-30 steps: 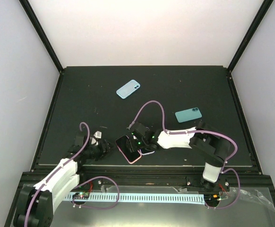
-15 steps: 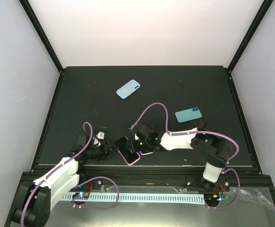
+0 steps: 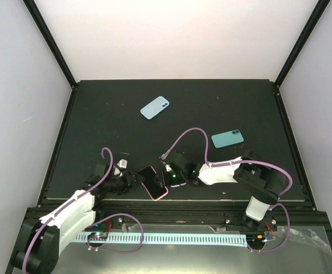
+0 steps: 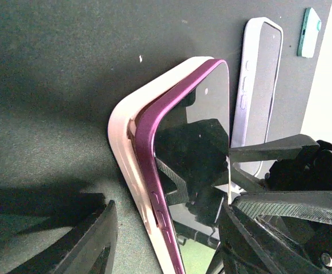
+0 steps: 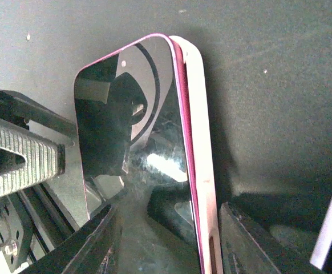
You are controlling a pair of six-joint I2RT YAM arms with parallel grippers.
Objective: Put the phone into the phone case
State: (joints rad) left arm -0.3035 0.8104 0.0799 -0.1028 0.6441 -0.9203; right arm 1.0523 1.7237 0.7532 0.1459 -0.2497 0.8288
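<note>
Down at the left, the left gripper (image 4: 169, 234) has crept in toward the middle of the black mat (image 3: 97, 125), and its jaws have narrowed over the last second. They are about half spread now and straddle the work. A sliver of mat shows between the outer finger and the pale rim, so there is no clamp yet.

Between the arms lies the magenta phone (image 4: 197, 131), at the near edge of the mat. It is half seated in the pale pink phone case (image 4: 120, 142), with the long side nearest this wrist camera riding proud of the case wall. It has barely shifted. My read is that the insertion has started but is not finished.

The right gripper (image 5: 169, 240) has stayed low and drawn its jaws in too. One finger sits right at the case rim, but I cannot tell whether it bears on it. Both arms seem to be bracketing the phone for a press, and the lifted edge looks like the spot to push.

Just beyond lies a lavender-edged handset (image 4: 262, 68). Farther right is a teal one (image 3: 227, 138), well apart, and a light blue case (image 3: 154, 107) lies further up the mat.
</note>
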